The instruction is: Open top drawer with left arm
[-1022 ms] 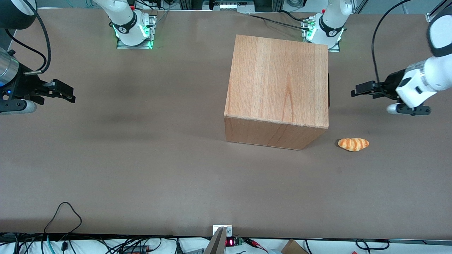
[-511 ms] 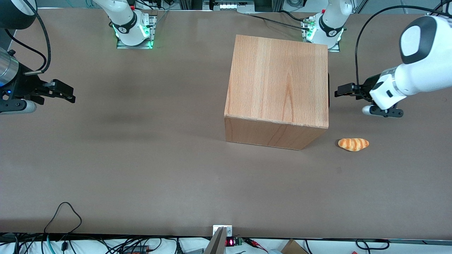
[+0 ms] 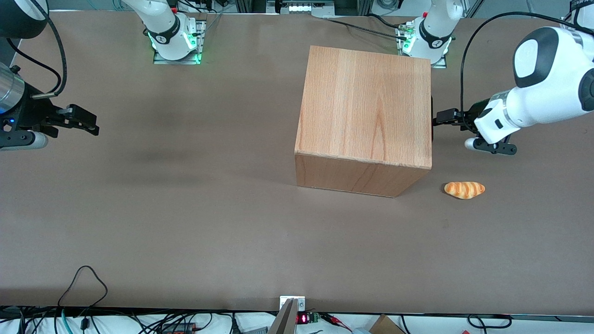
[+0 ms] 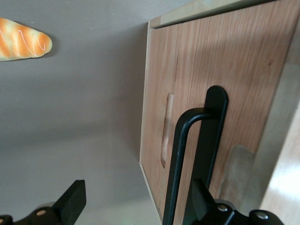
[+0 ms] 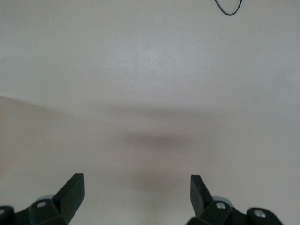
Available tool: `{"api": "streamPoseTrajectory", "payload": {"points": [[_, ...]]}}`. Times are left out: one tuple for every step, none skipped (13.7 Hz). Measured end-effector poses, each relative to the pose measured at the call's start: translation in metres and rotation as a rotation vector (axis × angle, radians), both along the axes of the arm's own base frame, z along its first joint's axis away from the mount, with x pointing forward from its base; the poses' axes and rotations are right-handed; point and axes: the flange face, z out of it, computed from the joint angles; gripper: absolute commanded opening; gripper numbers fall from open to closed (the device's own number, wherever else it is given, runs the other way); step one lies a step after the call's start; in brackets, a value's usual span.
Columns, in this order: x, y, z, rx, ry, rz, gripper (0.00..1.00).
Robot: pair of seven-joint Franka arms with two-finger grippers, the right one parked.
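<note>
The wooden cabinet point(image 3: 366, 106) stands on the table, its front facing the working arm's end. The top drawer's front panel point(image 4: 197, 70) looks shut in the left wrist view. Its slim black bar handle point(image 4: 180, 154) shows in the front view only as a dark sliver point(image 3: 432, 118) at the cabinet's edge. My left arm point(image 3: 533, 106) reaches in level with the front. Its gripper point(image 3: 440, 119) is right at the handle. In the left wrist view the gripper point(image 4: 138, 201) is open, the bar lies between the fingers, close to one finger point(image 4: 201, 199), and the fingers are not closed on it.
A small orange bread roll point(image 3: 464, 189) lies on the brown table point(image 3: 185, 208), nearer the front camera than the gripper and beside the cabinet's front corner; it also shows in the left wrist view point(image 4: 21, 40). Cables run along the table's near edge.
My left arm has moved toward the cabinet's front. The gripper went from well clear of the cabinet to right at the handle. The drawer has not moved.
</note>
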Motion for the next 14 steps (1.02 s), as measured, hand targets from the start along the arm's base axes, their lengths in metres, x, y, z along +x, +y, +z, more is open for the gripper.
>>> {"api": "streamPoseTrajectory", "payload": {"points": [[-0.001,-0.002,-0.003,0.0,0.0,-0.005,1.0],[-0.002,-0.004,-0.007,0.001,0.001,-0.009,1.0],[-0.003,-0.005,-0.009,0.001,0.002,-0.013,1.0],[-0.004,-0.005,-0.011,0.0,0.001,-0.016,1.0],[-0.005,-0.005,-0.013,-0.001,0.003,-0.018,1.0],[-0.006,-0.004,-0.016,-0.001,0.003,-0.021,1.0],[-0.007,-0.004,-0.019,-0.002,0.003,-0.026,1.0],[-0.007,-0.004,-0.021,-0.002,0.003,-0.028,1.0],[-0.008,-0.004,-0.023,-0.002,0.006,-0.029,1.0],[-0.009,-0.004,-0.025,-0.002,0.007,-0.031,1.0],[-0.01,-0.004,-0.027,-0.003,0.007,-0.035,1.0],[-0.01,-0.004,-0.028,-0.004,0.007,-0.039,1.0],[-0.011,-0.004,-0.029,-0.004,0.007,-0.04,1.0],[-0.012,-0.003,-0.031,-0.004,0.007,-0.041,1.0]]}}
